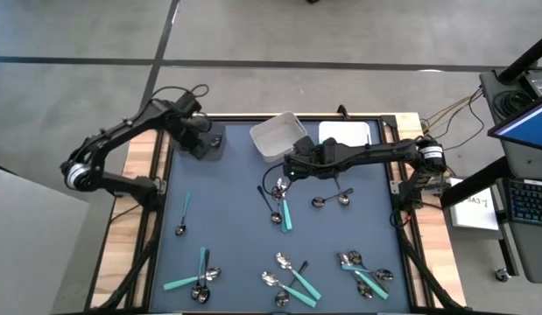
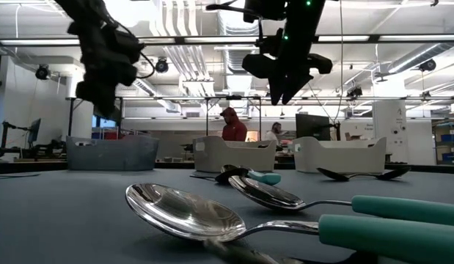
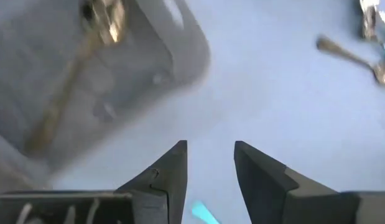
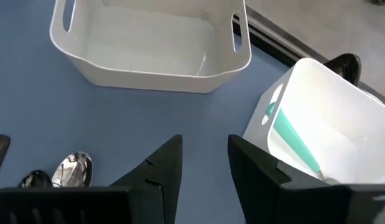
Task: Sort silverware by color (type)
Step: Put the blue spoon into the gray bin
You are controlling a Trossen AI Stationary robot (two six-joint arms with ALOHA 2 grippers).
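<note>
Silverware lies scattered on the dark blue table: a teal-handled spoon (image 1: 183,214), a cluster (image 1: 200,278) at the near left, further clusters (image 1: 292,280) (image 1: 367,276) along the near edge, and pieces at the centre (image 1: 279,206). My left gripper (image 3: 211,149) hangs open beside the dark grey bin (image 3: 117,81) at the far left, holding nothing. A spoon (image 3: 74,93) lies on that bin's floor. My right gripper (image 4: 204,146) hovers open over the table's middle (image 1: 288,166), in front of two white bins. One white bin (image 4: 148,43) is empty. The other white bin (image 4: 329,130) holds a teal-handled utensil (image 4: 295,143).
The white bins (image 1: 278,136) (image 1: 345,133) stand along the far edge, the left one turned askew. Two spoons (image 1: 332,199) lie under my right arm. Bare table stretches between the dark grey bin (image 1: 214,140) and the left teal spoon. People stand in the room behind (image 2: 230,125).
</note>
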